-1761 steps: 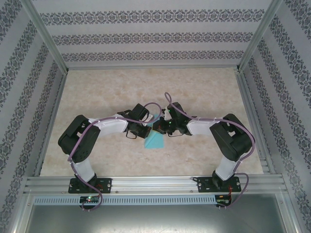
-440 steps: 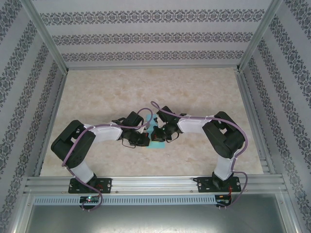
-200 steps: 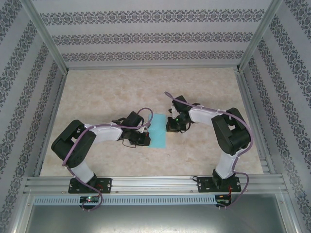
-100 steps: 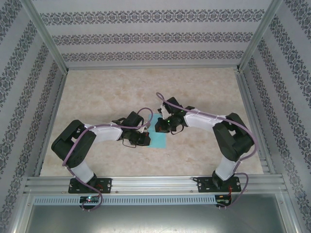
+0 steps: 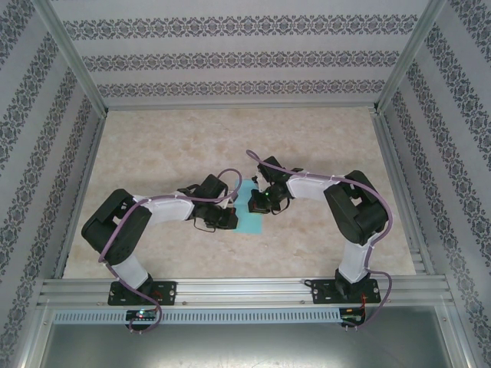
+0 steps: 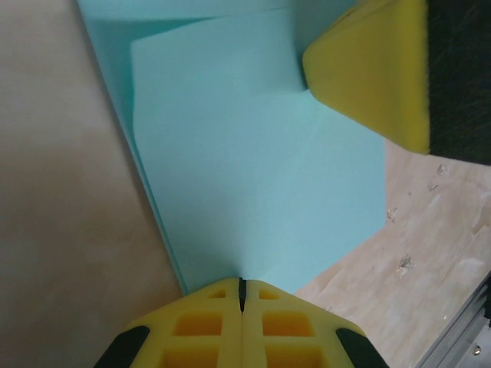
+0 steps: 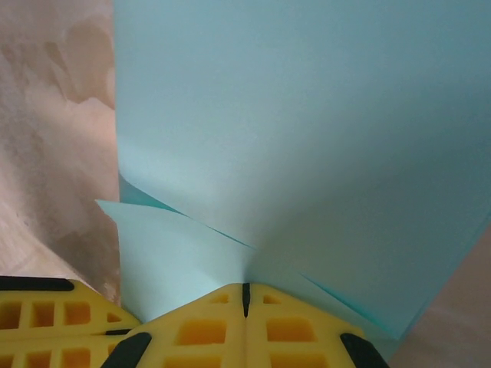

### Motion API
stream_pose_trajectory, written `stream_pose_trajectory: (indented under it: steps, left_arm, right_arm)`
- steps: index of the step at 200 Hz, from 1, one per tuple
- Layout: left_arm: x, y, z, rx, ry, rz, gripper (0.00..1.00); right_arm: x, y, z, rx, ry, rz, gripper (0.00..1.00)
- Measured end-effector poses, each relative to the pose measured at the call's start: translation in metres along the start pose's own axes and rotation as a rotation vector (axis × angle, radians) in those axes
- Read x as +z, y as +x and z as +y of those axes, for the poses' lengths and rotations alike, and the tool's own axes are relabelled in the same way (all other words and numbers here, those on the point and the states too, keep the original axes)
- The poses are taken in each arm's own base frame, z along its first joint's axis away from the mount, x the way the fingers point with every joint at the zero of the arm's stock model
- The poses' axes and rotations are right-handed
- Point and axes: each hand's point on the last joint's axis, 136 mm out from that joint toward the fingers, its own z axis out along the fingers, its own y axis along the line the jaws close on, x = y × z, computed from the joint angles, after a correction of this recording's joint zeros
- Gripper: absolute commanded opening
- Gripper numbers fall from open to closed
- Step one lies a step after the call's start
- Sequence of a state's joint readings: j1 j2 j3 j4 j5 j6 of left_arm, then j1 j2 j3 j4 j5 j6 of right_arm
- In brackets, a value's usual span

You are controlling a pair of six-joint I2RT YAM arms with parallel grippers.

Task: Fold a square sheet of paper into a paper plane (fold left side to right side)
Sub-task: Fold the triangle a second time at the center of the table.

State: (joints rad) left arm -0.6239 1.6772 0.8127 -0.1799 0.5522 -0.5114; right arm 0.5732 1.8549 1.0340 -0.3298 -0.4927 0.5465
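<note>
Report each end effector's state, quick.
Left end effector: closed, tips at the folded paper.
Right end effector: closed, tips at the same paper.

I see a beige marbled counter point(image 5: 169, 146), matte, with a few small pale specks point(image 6: 399, 264) near its front edge. Grey floral-striped wallpaper walls point(image 5: 238, 57) on three sides. Slanted aluminium posts at the left point(image 5: 73, 57) and right point(image 5: 410, 54) corners. An aluminium rail point(image 5: 245, 290) runs along the near edge, a white perforated strip point(image 5: 245, 315) just below it, then a grey metal panel point(image 5: 245, 345).
</note>
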Motion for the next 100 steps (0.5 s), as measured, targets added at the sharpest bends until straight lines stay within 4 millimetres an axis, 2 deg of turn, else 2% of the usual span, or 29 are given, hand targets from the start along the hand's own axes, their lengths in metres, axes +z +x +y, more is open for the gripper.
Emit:
stream_pose_trajectory:
  steps: [54,76,100]
  left_arm:
    - [-0.011,-0.027,-0.037,0.059,0.041,-0.041,0.05]
    - [-0.006,-0.029,-0.036,0.061,0.033,-0.029,0.05]
    - [0.008,-0.022,-0.024,0.042,0.008,0.015,0.05]
  right_arm:
    - [0.0,0.0,0.0,-0.001,0.003,0.004,0.0]
    - [0.0,0.0,0.0,-0.001,0.003,0.004,0.0]
    - [0.0,-0.001,0.0,0.0,0.004,0.005,0.0]
